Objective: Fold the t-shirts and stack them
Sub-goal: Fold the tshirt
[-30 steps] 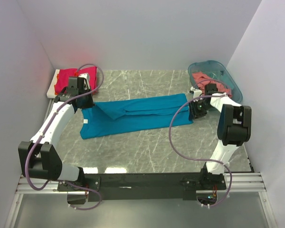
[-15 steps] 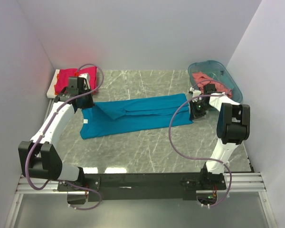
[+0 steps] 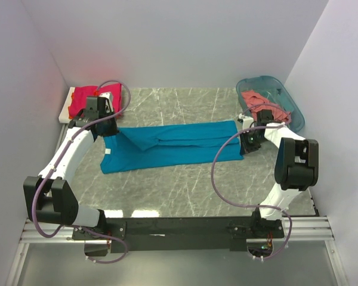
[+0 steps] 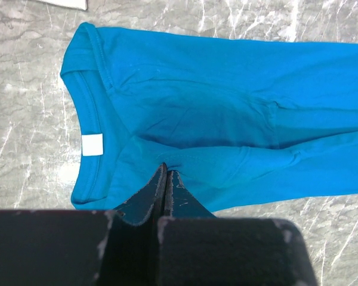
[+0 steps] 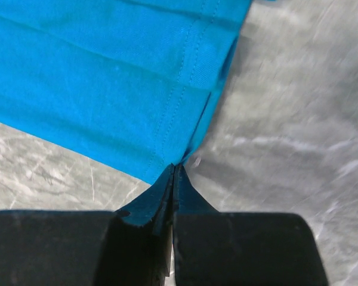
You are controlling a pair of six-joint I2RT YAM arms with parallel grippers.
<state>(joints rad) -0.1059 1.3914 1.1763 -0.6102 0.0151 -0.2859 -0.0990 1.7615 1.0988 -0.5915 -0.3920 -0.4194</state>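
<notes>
The teal-blue t-shirt (image 3: 170, 143) lies stretched left to right across the marble table, folded lengthwise, collar and white label at the left (image 4: 93, 144). My left gripper (image 3: 105, 128) is shut on its shoulder edge (image 4: 167, 168). My right gripper (image 3: 249, 143) is shut on the hem corner (image 5: 176, 165) at the shirt's right end. A magenta-red t-shirt (image 3: 86, 98) lies folded on the white board at the back left. A salmon-pink shirt (image 3: 259, 98) lies in the basket.
The translucent teal basket (image 3: 280, 89) stands at the back right, close behind my right arm. The flat white board (image 3: 65, 107) sits in the back left corner. White walls close in on three sides.
My right gripper has moved a little toward the front and right with the hem corner, pulling the shirt flatter. The left gripper has held still.
</notes>
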